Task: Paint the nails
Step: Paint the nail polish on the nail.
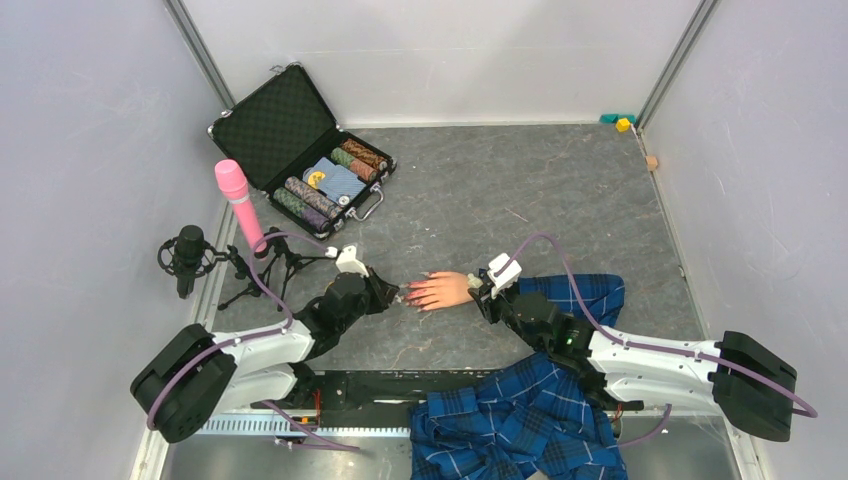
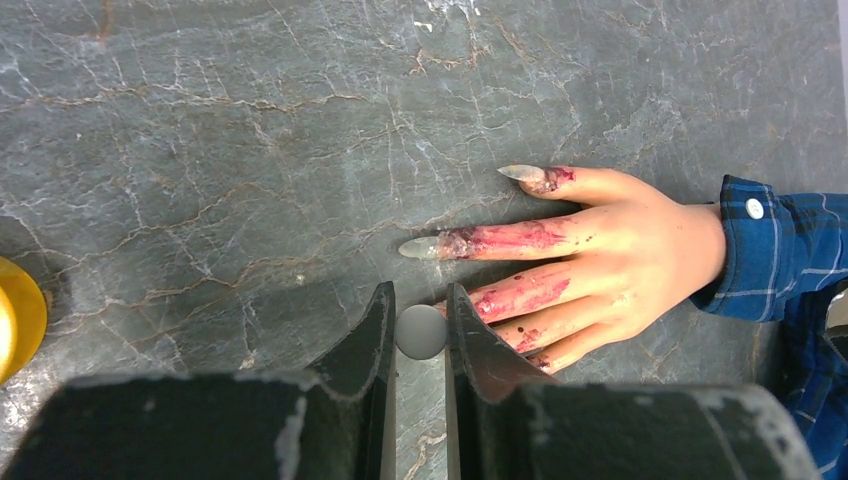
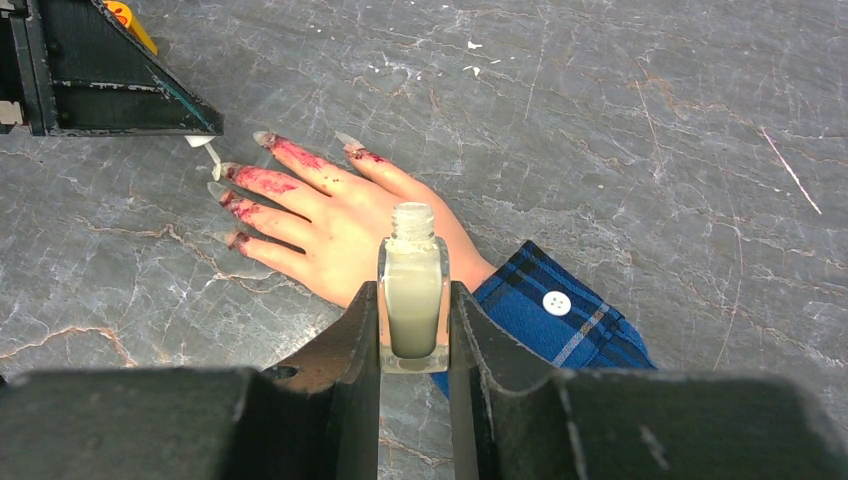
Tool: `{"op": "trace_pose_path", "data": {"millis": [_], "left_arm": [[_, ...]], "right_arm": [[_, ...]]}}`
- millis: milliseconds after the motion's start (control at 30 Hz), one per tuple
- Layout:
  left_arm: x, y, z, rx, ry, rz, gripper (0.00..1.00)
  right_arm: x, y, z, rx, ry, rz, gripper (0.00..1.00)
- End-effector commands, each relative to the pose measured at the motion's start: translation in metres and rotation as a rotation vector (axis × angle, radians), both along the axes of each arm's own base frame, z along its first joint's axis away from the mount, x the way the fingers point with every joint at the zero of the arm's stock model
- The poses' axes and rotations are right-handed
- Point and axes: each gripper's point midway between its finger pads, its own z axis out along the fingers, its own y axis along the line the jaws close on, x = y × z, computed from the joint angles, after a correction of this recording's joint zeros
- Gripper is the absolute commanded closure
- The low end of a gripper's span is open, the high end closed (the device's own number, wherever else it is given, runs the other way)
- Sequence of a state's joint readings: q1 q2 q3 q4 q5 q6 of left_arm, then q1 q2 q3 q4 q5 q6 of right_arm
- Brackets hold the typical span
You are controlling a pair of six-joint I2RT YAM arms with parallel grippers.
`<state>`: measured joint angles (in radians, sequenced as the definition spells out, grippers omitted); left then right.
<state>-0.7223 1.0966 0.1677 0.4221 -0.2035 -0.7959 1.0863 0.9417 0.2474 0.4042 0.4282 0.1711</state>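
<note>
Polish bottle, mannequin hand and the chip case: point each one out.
polish bottle (image 3: 412,300), right wrist view, on its glass body.
mannequin hand (image 2: 640,250), left wrist view, on the back of the hand.
chip case (image 1: 272,125), top view, on its open lid.

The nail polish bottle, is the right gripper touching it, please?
Touching. Right wrist view: the right gripper clamps the nail polish bottle on both sides.

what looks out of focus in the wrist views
Left wrist view: the black left gripper is soft up close, the flesh-coloured mannequin hand sharp; right wrist view: the black right gripper blurs likewise, the small clear glass bottle is crisp.
</note>
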Motion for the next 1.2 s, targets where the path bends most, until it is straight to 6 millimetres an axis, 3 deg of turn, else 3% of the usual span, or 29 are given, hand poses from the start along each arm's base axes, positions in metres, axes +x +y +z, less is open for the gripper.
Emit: {"op": "trace_pose_path", "data": {"millis": [0, 833, 1167], "left_arm": [[0.015, -0.013, 0.025, -0.047, -0.071, -0.001, 0.98], [0.018, -0.029, 0.030, -0.093, -0.076, -0.032, 0.98], [0.016, -0.032, 0.042, -0.124, -0.104, -0.048, 0.98]], "right_arm": [[0.004, 0.005, 0.016, 0.064, -0.031, -0.010, 1.00], [0.004, 0.003, 0.015, 0.062, -0.031, -0.013, 1.00], [0.004, 0.003, 0.015, 0.066, -0.029, -0.013, 1.00]]}}
